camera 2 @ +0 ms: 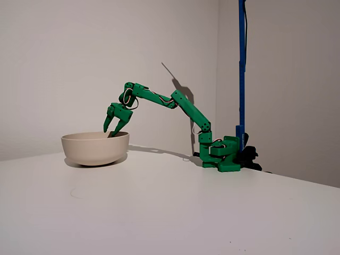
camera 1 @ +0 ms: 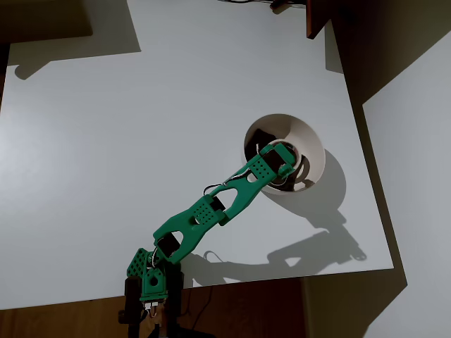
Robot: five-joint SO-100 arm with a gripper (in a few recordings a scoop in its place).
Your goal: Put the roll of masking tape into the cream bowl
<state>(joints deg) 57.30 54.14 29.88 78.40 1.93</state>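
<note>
The cream bowl [camera 1: 303, 134] stands on the right part of the white table; in the fixed view the bowl [camera 2: 95, 149] is at the left. My green gripper [camera 1: 282, 165] hangs over the bowl's inside, fingers pointing down. In the fixed view the gripper [camera 2: 110, 132] is just above the rim, its fingers spread open with nothing between them. The roll of masking tape lies in the middle of the bowl, under my gripper. The arm hides part of the bowl's bottom.
The arm's base [camera 1: 151, 282] sits at the table's front edge. A blue pole [camera 2: 241, 69] rises behind the base. The table's right edge [camera 1: 366, 176] runs close to the bowl, and a dark brown object [camera 1: 317, 17] sits at the far edge.
</note>
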